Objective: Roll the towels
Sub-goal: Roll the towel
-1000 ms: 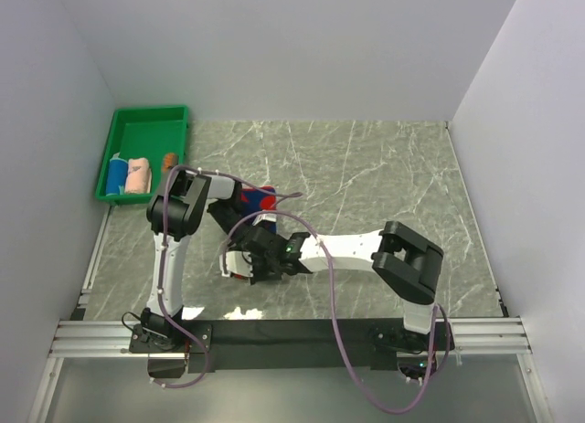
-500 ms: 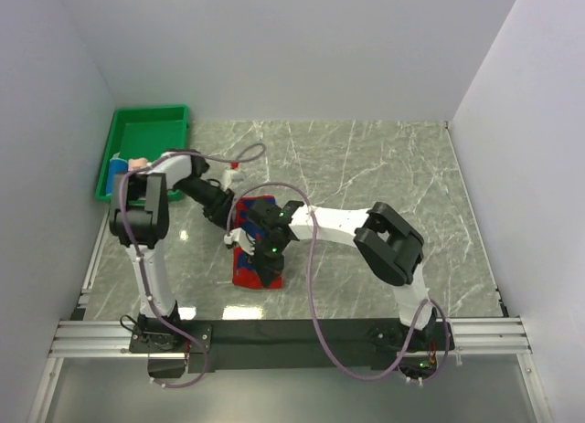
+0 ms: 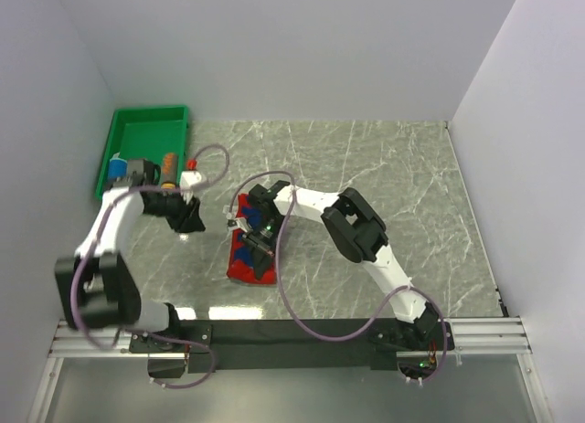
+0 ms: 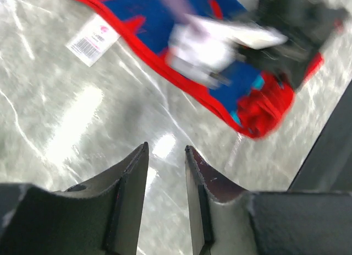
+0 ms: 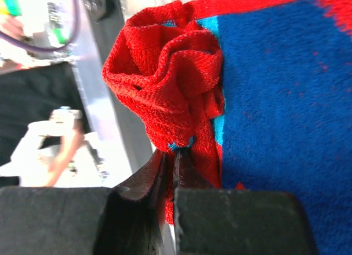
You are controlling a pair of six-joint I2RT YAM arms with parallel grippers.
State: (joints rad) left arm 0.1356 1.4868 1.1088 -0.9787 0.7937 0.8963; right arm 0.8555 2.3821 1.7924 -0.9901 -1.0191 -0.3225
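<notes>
R gripper (image 5: 168,156) pinching red-and-blue towel (image 5: 264,101) by its bunched edge, prob to start rolling; L gripper (image 4: 165,153) spread, empty, off the cloth.

Bright, even light; glare on table (image 4: 82,123) (wrist views blurry twd top).

Overhead looks down; both close wrist views share the towel (image 5: 275,101).
</notes>
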